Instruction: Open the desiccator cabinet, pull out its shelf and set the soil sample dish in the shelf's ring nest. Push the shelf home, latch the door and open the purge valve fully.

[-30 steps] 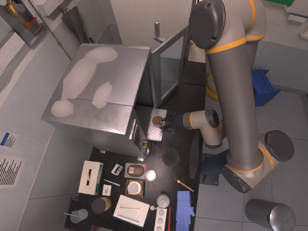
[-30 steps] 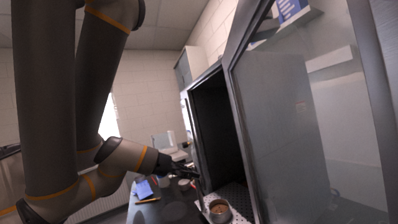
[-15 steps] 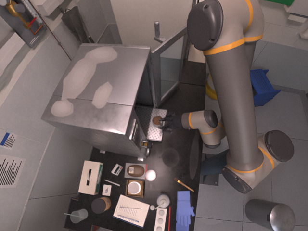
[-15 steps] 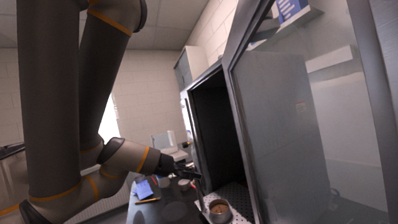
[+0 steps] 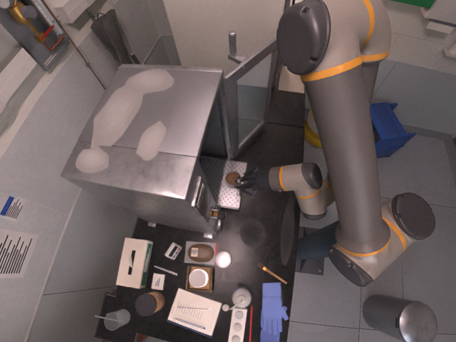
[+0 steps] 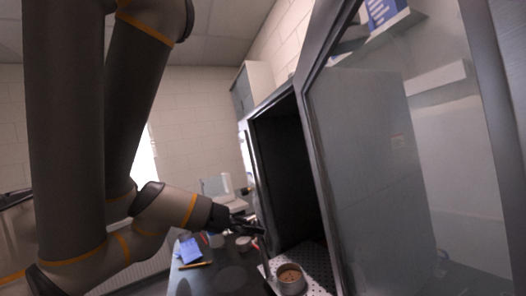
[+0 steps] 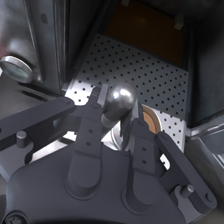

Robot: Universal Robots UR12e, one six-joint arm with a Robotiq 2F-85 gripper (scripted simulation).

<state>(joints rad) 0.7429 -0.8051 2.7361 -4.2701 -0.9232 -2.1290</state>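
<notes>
The soil sample dish (image 5: 232, 178) (image 6: 290, 278) (image 7: 149, 121) sits in the ring nest on the perforated shelf (image 5: 228, 184) (image 6: 304, 263) (image 7: 134, 68), which is pulled out of the desiccator cabinet (image 5: 147, 143). The cabinet door (image 5: 250, 95) (image 6: 394, 164) stands open. The shelf's round metal knob (image 7: 119, 100) (image 6: 263, 234), on an upright post at the shelf's front edge, is held in my closed gripper (image 5: 241, 181) (image 6: 254, 230) (image 7: 118, 104). The wrist reaches in level from the bench side. The knob hides part of the dish in the wrist camera.
Behind the shelf is the dark cabinet interior with an orange-brown floor (image 7: 147, 28). A round gauge (image 7: 15, 69) sits on the cabinet front to the left. The black bench holds a tissue box (image 5: 134, 263), notebook (image 5: 193, 313), blue glove (image 5: 272, 313) and small containers.
</notes>
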